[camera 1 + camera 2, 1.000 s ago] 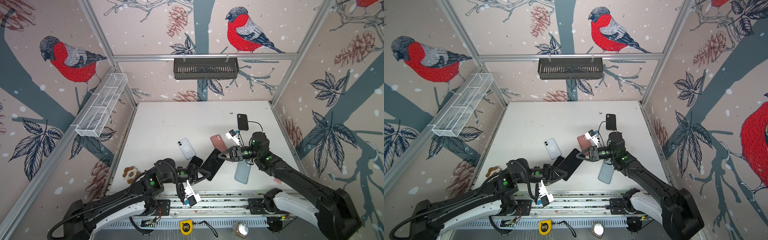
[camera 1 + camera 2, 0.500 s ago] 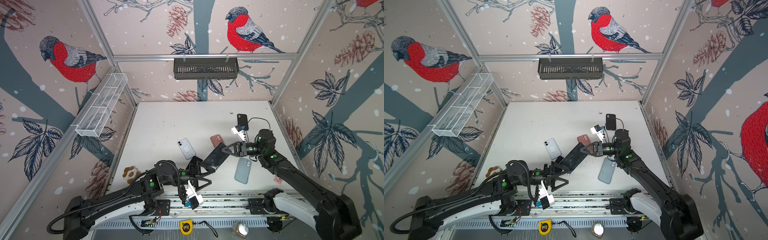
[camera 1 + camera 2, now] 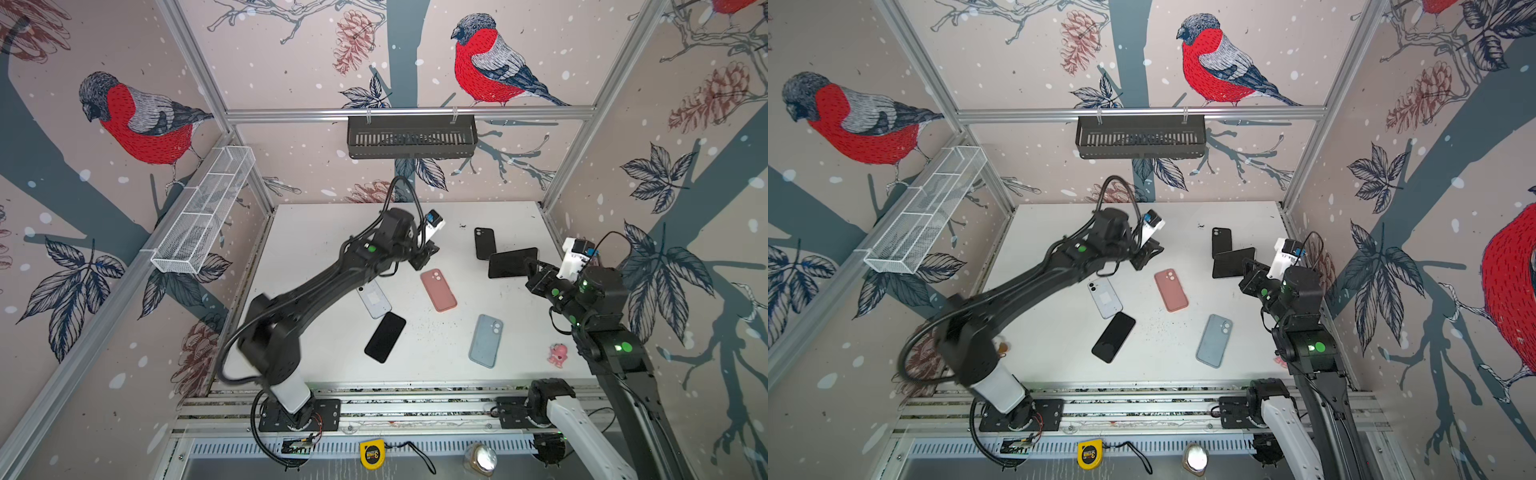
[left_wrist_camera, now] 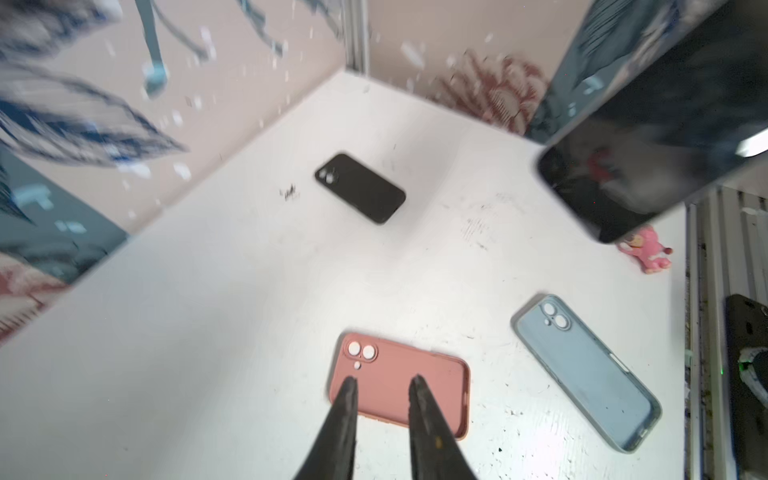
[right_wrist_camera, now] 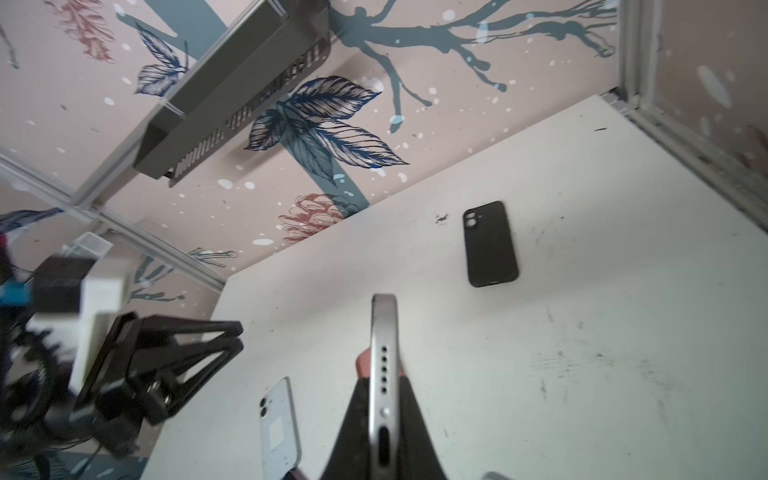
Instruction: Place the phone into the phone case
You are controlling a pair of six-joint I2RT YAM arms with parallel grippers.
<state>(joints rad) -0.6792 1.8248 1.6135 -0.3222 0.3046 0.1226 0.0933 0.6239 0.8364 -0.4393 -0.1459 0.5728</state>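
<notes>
Top views. The right end effector is pinched on the phone and holds it off the worktop, screen dark, just beside the black case. The same grip shows in both top views. The left end effector hovers above the far end of the pink case and carries nothing. The blue case lies apart, nearer the rail. Two other handsets lie flat, a dark phone and a pale phone, with a pink toy at the right edge.

Left wrist. Fingers stand a little spread with nothing between them. They are over the camera end of the pink case and do not touch it. The held phone hangs in the upper corner.

Right wrist. The phone is seen edge-on with its port end toward the lens, and the jaws press its two faces. The black case lies flat beyond it.

Status. Phone picked up and all three cases empty, so no insertion yet. Which case is the target is unclear. The left arm's position suggests the pink one. Left to do: steady a case, align the phone, press it in.
</notes>
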